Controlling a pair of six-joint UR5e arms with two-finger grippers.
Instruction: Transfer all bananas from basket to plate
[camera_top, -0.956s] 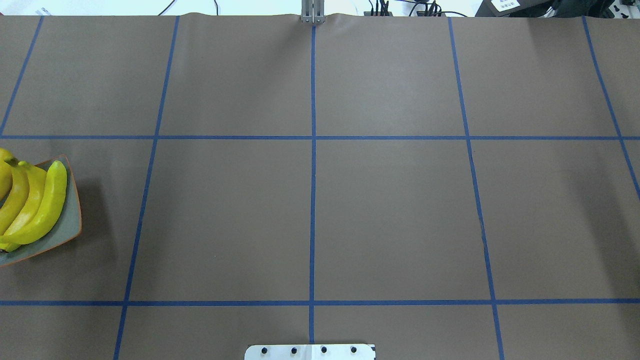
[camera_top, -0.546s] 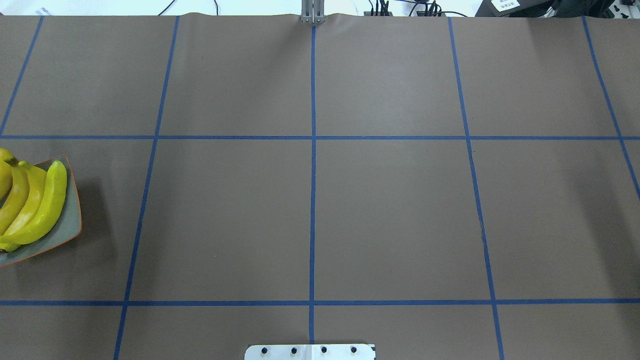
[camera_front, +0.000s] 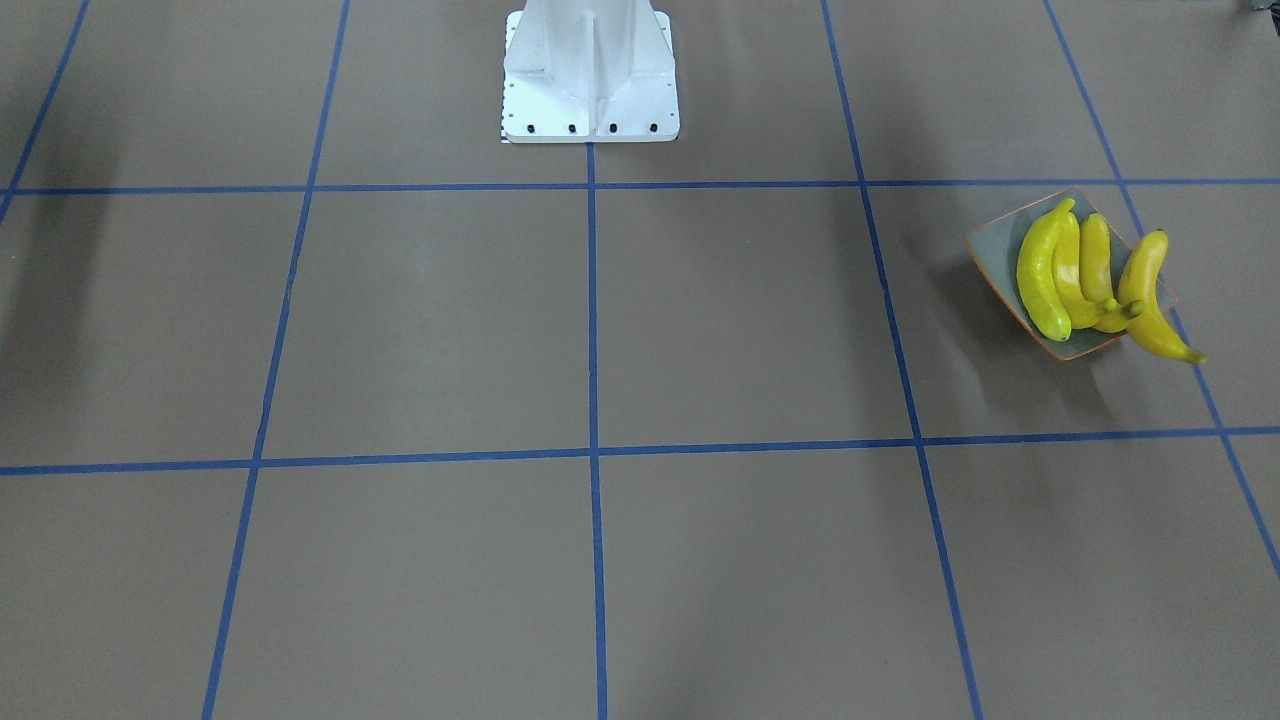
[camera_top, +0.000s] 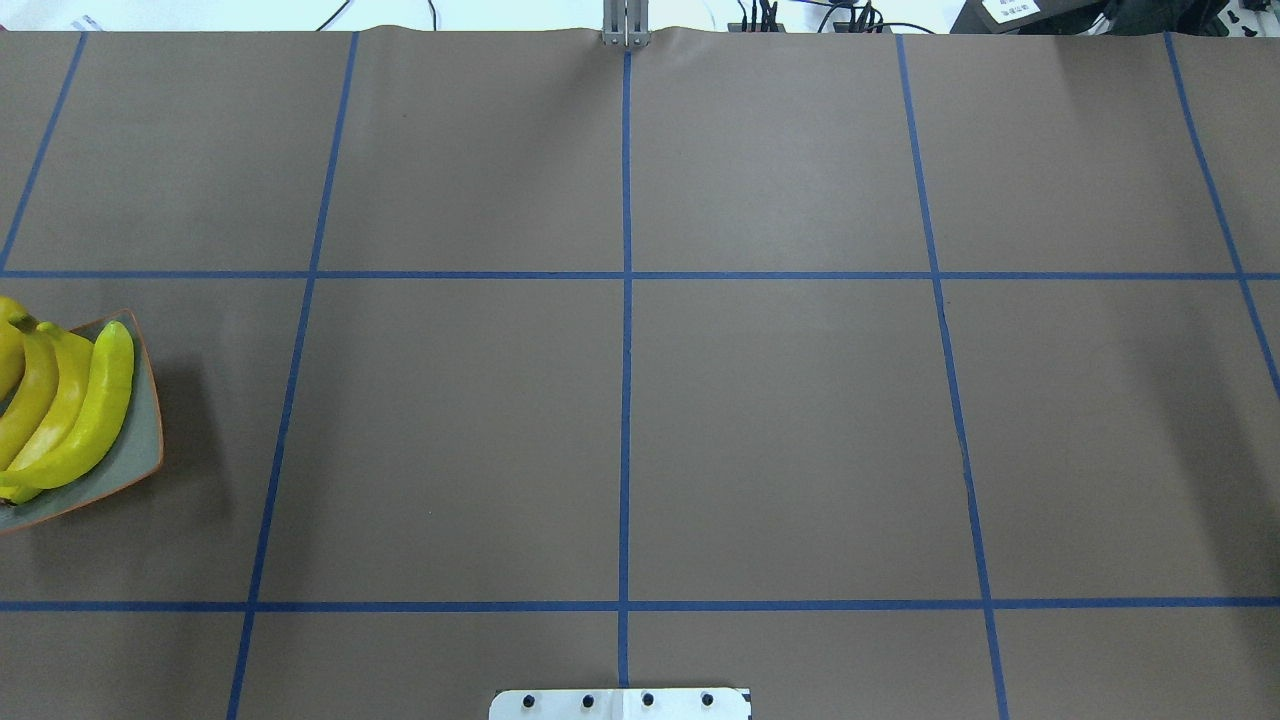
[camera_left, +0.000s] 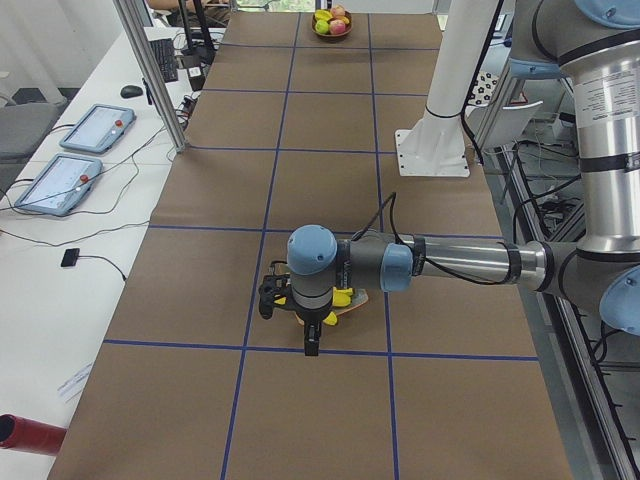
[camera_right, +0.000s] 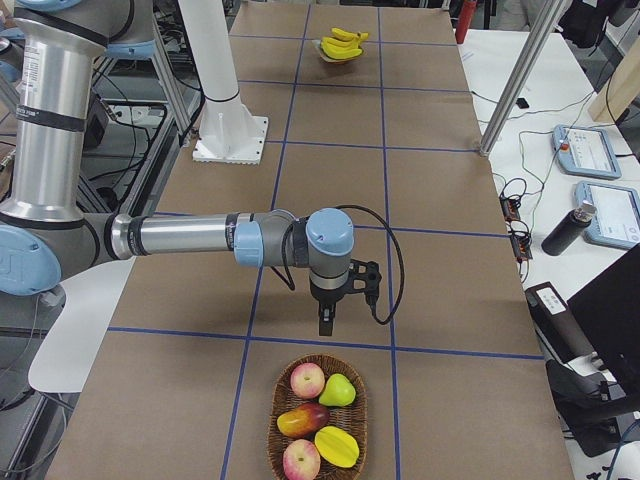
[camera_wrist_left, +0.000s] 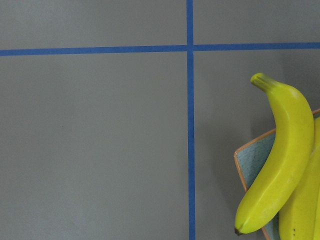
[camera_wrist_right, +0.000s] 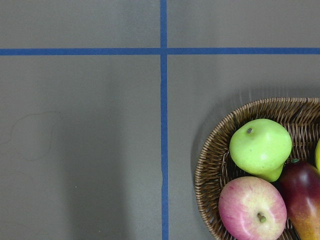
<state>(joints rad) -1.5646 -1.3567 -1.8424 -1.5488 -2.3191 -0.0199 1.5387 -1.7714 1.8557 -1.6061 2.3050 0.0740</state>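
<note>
Four yellow bananas (camera_front: 1075, 275) lie on the square grey-green plate (camera_front: 990, 255) with the orange rim, at the table's end on my left. One banana (camera_front: 1152, 300) hangs over the plate's outer edge. They also show in the overhead view (camera_top: 70, 410) and the left wrist view (camera_wrist_left: 280, 160). My left gripper (camera_left: 311, 340) points down over the plate; only the left side view shows it, so I cannot tell its state. My right gripper (camera_right: 326, 322) points down just short of the wicker basket (camera_right: 275, 420); I cannot tell its state. No banana shows in the basket.
The basket (camera_wrist_right: 210, 165) holds apples, a green pear (camera_wrist_right: 260, 147) and a mango. The white robot base (camera_front: 590, 75) stands at the table's middle rear edge. Blue tape lines grid the brown table. Tablets and cables lie beyond the far edge.
</note>
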